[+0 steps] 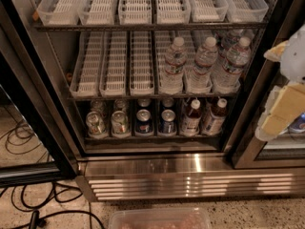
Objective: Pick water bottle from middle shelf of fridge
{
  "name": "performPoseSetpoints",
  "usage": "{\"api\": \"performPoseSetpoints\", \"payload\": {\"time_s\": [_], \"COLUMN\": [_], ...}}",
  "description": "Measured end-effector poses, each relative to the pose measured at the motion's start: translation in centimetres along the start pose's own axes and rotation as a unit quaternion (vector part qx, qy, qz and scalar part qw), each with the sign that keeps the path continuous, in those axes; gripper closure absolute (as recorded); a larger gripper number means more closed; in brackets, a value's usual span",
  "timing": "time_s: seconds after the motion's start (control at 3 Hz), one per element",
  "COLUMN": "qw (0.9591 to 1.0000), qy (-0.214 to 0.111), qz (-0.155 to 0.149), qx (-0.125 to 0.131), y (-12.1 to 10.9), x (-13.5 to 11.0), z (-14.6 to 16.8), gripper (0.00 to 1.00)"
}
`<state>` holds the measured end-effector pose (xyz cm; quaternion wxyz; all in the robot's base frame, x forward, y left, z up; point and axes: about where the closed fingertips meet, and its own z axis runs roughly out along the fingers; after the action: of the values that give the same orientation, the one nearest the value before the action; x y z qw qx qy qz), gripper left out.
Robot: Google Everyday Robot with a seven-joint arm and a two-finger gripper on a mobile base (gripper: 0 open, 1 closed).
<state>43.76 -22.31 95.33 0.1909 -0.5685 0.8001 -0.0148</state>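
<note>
The fridge (190, 173) stands open in front of me, with a black door frame and a ribbed steel base. On the middle shelf (119, 97), three clear water bottles with white caps stand at the front of the right-hand lane trays: one (174, 63), a second (204, 61) and a third (233, 63), with more behind them. The three left lane trays (114, 66) hold nothing. My gripper (281, 111), cream-coloured, hangs at the right edge of the view, outside the fridge, right of and slightly below the bottles, touching nothing.
The low shelf holds several soda cans (119, 123) and two dark-drink bottles (190, 118). The top shelf has empty trays (136, 4). Black cables (28, 209) lie on the floor at left. A clear plastic bin (159, 219) sits at the bottom edge. The fridge's right door post (248, 104) stands between gripper and bottles.
</note>
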Motion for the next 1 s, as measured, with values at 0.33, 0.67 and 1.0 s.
{"api": "performPoseSetpoints", "payload": {"time_s": [0.33,0.67,1.0], "qw": [0.9971,0.9889,0.9741], "qy": [-0.045,-0.094,-0.145], "qz": [0.059,0.107,0.156], "qx": [0.016,0.043,0.076], "y": [0.3,0.7,1.0], "x": [1.9,2.9,2.4], "z": [3.3,5.5,6.8], "gripper": [0.0,0.0,0.0]}}
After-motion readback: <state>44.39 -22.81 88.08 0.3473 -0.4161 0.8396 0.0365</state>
